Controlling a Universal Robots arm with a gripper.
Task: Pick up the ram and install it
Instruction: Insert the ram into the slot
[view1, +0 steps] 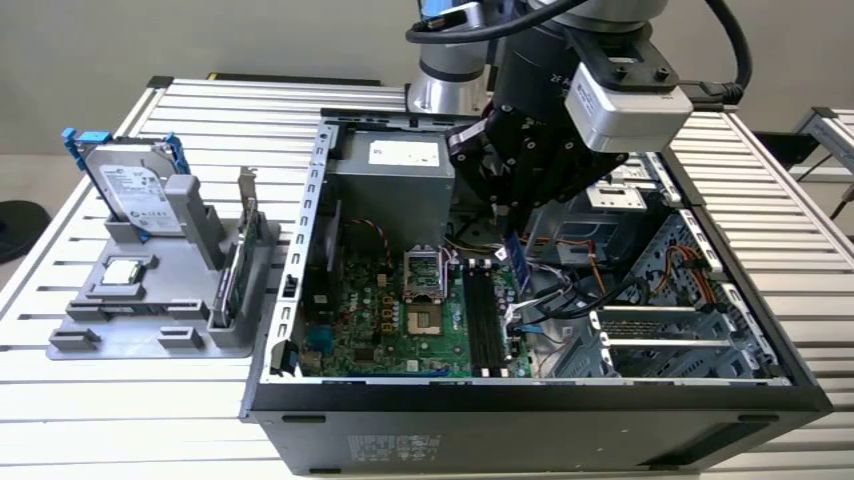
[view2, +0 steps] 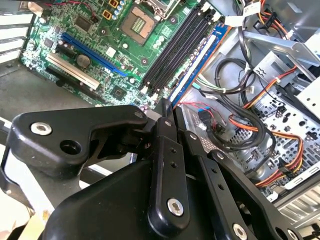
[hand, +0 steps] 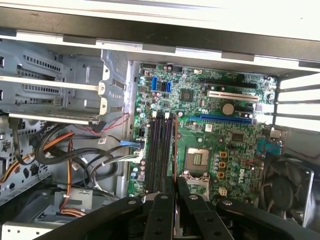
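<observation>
Looking across the exterior view, I saw the arm's gripper (view1: 514, 228) hanging inside an open computer case (view1: 534, 415), which lay open side up on a slatted metal table (view1: 80, 400). The jaws were pinched narrow on the ram (view1: 514, 258), a thin stick poking out below them. It sat above the far end of the black memory slots (view1: 483, 320) on the green motherboard (view1: 374, 310), close to a tangle of cables (view1: 574, 290).

In the first wrist view the ram (hand: 174, 150) appeared edge-on, a fine line running out from between the black fingers (hand: 161, 200). It lay parallel with the slots (hand: 160, 150) and had the processor socket (hand: 197, 160) near it. In the second wrist view its blue face (view2: 195, 70) stretched away from the fingertips alongside the slots (view2: 175, 45). I could not tell whether its lower edge touched a slot.

On the exterior view's left, well apart from the case, a grey holder (view1: 80, 340) carried a hard drive (view1: 134, 190), an upright card (view1: 234, 270) and a small silver chip (view1: 123, 272).
</observation>
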